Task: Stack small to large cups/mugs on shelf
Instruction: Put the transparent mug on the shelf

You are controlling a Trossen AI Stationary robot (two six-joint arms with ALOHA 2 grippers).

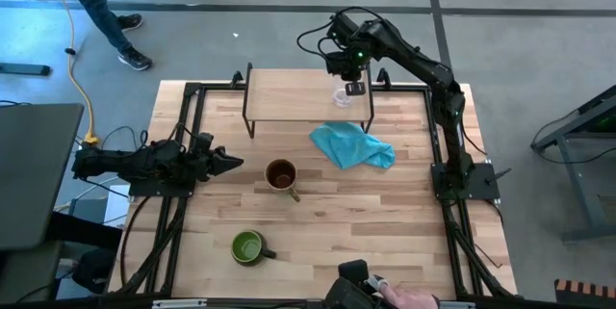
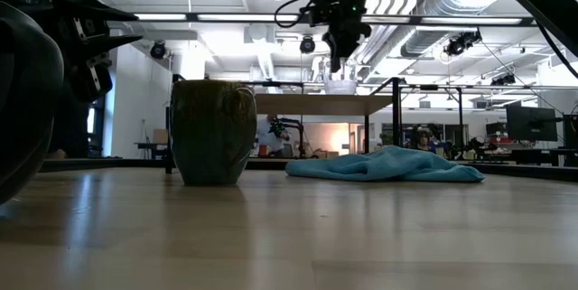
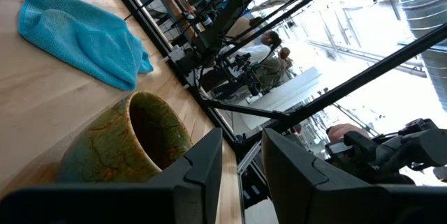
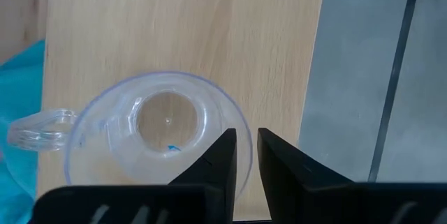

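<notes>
Glass cup (image 4: 150,137) looked light, slick and fragile; right gripper (image 4: 246,155) was slightly open at its thin rim on the shelf (image 4: 209,35); narrow jaws.

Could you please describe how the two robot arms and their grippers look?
Both arms are dark, almost black, built of jointed segments. The right arm carries a looping black cable and a small green light near its wrist. The right gripper and the left gripper each have two flat, dark, angular fingers.

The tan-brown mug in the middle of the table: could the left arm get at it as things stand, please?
Probably yes: the left gripper points at the tan-brown mug with only bare table between them, and the teal cloth lies beyond it.
</notes>
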